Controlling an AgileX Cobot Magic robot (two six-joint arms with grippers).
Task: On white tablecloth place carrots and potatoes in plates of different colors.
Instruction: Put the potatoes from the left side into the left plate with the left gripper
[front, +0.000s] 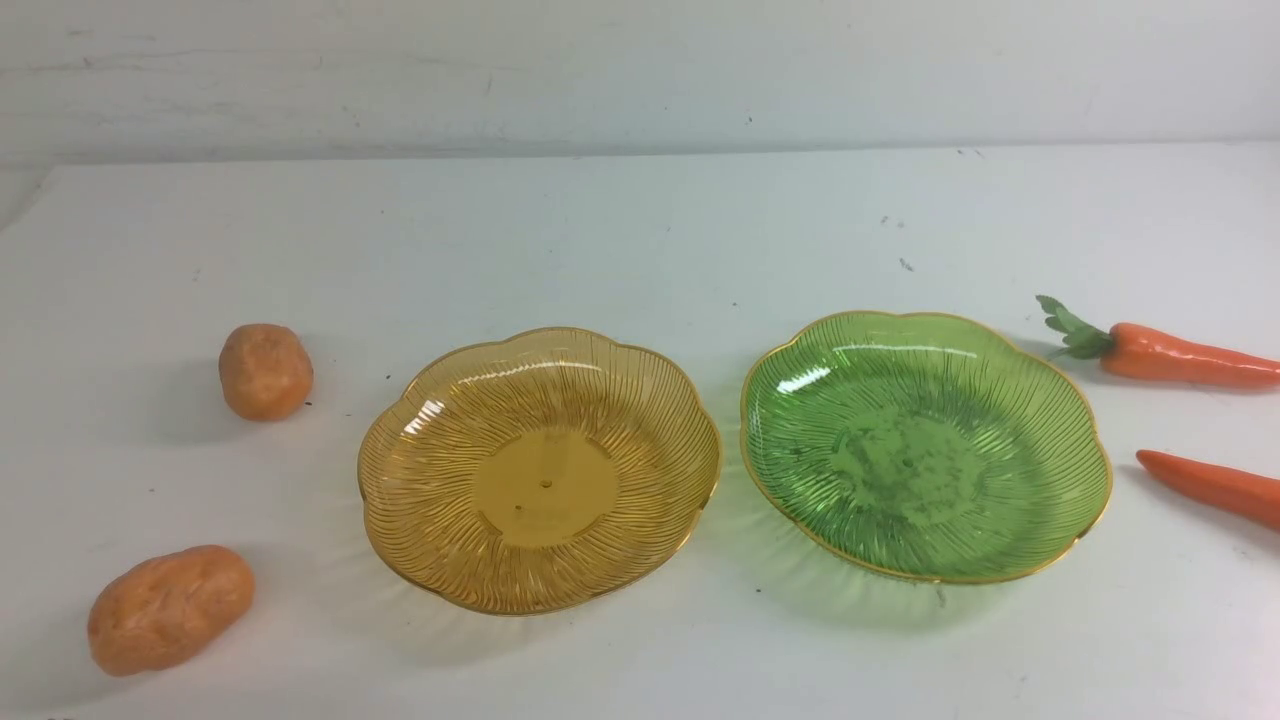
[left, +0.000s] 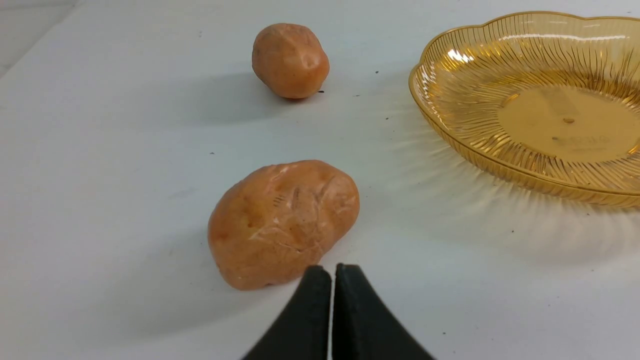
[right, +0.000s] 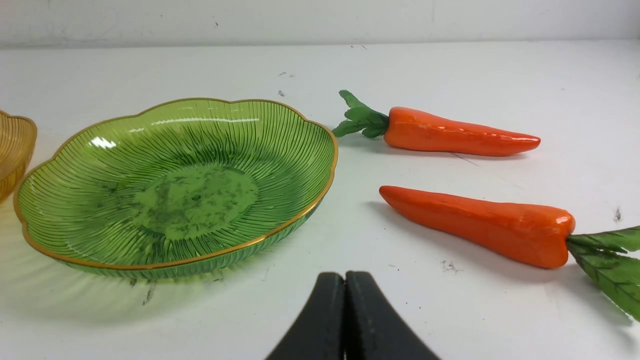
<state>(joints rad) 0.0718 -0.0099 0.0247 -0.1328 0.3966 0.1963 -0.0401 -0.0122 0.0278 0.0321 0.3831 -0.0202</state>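
Observation:
On the white tablecloth (front: 640, 230) two ribbed plates stand side by side, both holding nothing: the amber-yellow plate (front: 420, 470) left of centre, the green plate (front: 800, 440) right of centre. Left of the amber plate lie two potatoes, a rounder one (front: 265, 370) farther back and a longer one (front: 170, 608) near the front. Right of the green plate lie two carrots, the far one (front: 1180, 356) and the near one (front: 1215, 487). My left gripper (left: 333, 272) is shut and bare, just short of the longer potato (left: 282, 222). My right gripper (right: 345, 277) is shut and bare, between the green plate (right: 75, 200) and the near carrot (right: 480, 225).
A pale wall (front: 640, 70) rises behind the table's far edge. Small dark specks (front: 905, 264) dot the cloth behind the green plate. Neither arm shows in the front view.

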